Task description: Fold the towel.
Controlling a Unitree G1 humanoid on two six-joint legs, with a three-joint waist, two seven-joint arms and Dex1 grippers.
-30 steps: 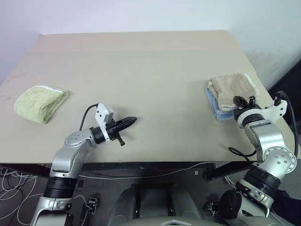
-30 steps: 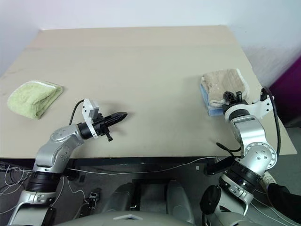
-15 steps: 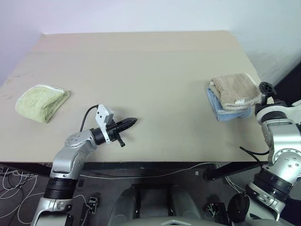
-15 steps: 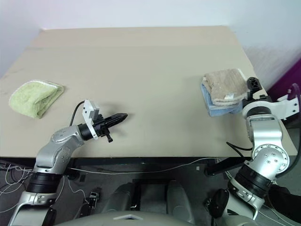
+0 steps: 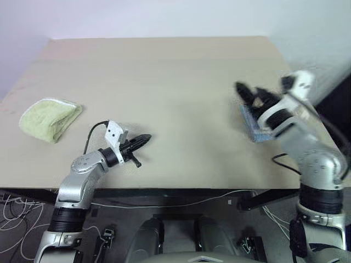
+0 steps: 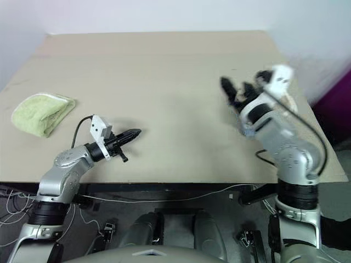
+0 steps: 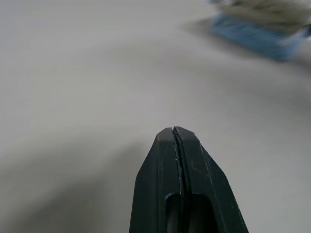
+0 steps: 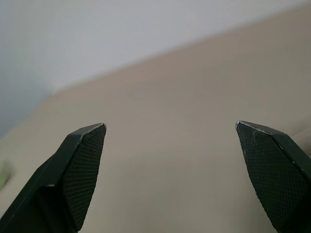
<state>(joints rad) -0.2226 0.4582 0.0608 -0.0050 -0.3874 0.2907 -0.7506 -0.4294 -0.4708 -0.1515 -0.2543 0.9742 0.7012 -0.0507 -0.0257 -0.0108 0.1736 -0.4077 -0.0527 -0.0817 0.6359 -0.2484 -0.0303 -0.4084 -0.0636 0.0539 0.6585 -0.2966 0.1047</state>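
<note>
Currently right end effector (image 6: pixel 237 93) released, empty, above folded towel (image 7: pixel 265 10); left end effector (image 5: pixel 141 139) clenched, empty over bench (image 5: pixel 164 87). Risk: snagging blue cloth (image 5: pixel 253 130) beneath, dragging whole stack.

Green cloth (image 5: pixel 49 119) folded, near table (image 5: pixel 164 82) left edge; blue cloth (image 7: pixel 257 39) far right.

left arm bent low at the near left, its left gripper (image 5: pixel 143 138) pressed shut and pointed level toward the right, right arm raised at the right, its right gripper (image 6: pixel 235 91) spread wide, nothing held
</note>
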